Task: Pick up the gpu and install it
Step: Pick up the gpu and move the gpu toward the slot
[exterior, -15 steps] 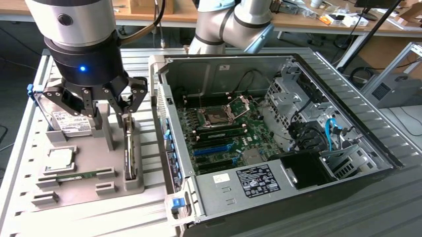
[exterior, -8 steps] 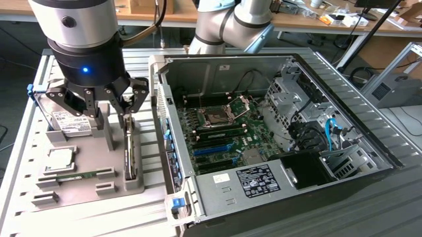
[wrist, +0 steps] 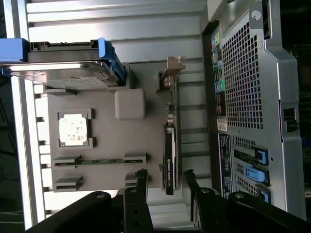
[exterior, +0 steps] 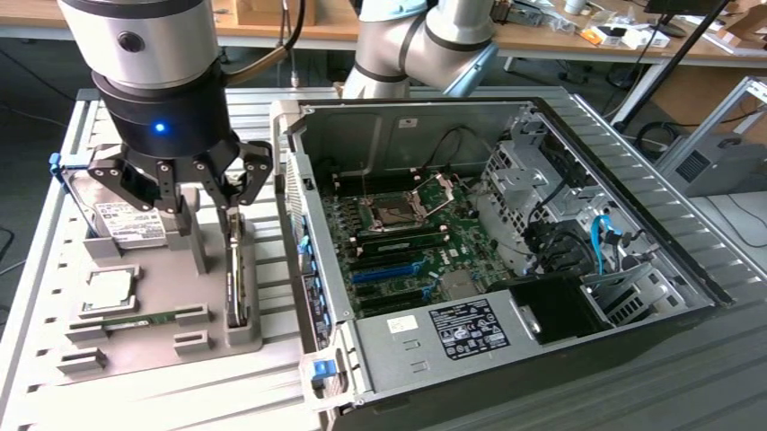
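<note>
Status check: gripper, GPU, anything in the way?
Gripper open over the GPU, a finger to each side, no grip. GPU on edge in tray. Hard drive in same tray, apart from GPU.

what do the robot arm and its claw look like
The arm is made of round silver-grey metal segments, with a pale blue-grey cap on a joint farther back. Its wrist section is black with a small glowing blue light. A black cable loops beside it. The claw is black, built from bolted linkage bars ending in two slim fingers.
</note>
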Motion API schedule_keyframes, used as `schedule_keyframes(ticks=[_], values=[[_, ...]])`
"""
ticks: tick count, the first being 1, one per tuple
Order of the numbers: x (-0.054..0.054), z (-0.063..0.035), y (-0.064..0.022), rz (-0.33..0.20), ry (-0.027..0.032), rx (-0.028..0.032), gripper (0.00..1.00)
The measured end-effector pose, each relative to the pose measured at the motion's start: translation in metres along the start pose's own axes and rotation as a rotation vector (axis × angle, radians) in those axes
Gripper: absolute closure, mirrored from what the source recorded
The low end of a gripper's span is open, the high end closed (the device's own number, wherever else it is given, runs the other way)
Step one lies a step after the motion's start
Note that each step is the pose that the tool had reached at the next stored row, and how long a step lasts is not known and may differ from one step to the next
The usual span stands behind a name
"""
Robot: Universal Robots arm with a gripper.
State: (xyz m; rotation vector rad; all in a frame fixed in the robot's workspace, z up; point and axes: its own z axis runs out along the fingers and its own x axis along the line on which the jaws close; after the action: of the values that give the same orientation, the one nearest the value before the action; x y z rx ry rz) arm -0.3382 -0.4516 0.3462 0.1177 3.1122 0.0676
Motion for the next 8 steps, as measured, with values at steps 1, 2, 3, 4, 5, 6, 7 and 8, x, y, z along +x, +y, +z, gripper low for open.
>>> schedule_keyframes(ticks=[1,2,3,4,5,6,7,8], values=[[-0.0002,0.0003,0.0000,0.000,-0.0001,-0.0001,0.58],[-0.0003,0.0006,0.0000,0.000,0.0000,0.0000,0.58],[-0.0003,0.0007,0.0000,0.000,0.0000,0.0001,0.58],[-0.0004,0.0008,0.0000,0.000,0.0001,0.0002,0.58],[-0.0004,0.0011,0.0000,0.000,0.0001,0.0001,0.58],[-0.0004,0.0013,0.0000,0.000,0.0000,0.0000,0.58],[-0.0004,0.0015,0.0000,0.000,0.0000,0.0000,0.58],[-0.0004,0.0016,0.0000,0.000,0.0000,0.0000,0.58]])
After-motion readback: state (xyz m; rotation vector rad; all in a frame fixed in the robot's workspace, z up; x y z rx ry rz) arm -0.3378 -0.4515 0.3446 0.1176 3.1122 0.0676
